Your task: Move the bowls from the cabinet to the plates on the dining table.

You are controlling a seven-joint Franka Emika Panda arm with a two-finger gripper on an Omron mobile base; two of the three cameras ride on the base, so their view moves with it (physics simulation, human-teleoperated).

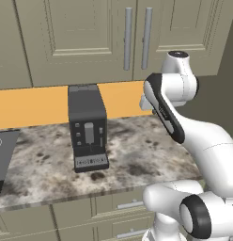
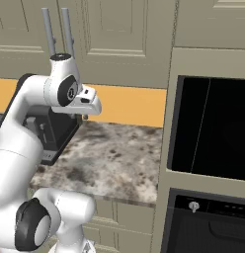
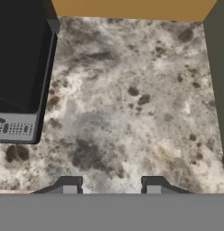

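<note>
The cabinet is mounted on the wall above the counter, and its framed panel doors are shut, with two vertical silver bar handles side by side at the meeting edges. Whatever is stored behind those doors is hidden. An orange wall strip is set between the cabinet and the counter. A black built-in oven is fitted in a tall unit just to the right of the counter. A dark coffee machine is stood upright on the counter, against the orange strip. The hand is held above bare counter, to the right of the coffee machine; its fingertips are parted with nothing between them.
</note>
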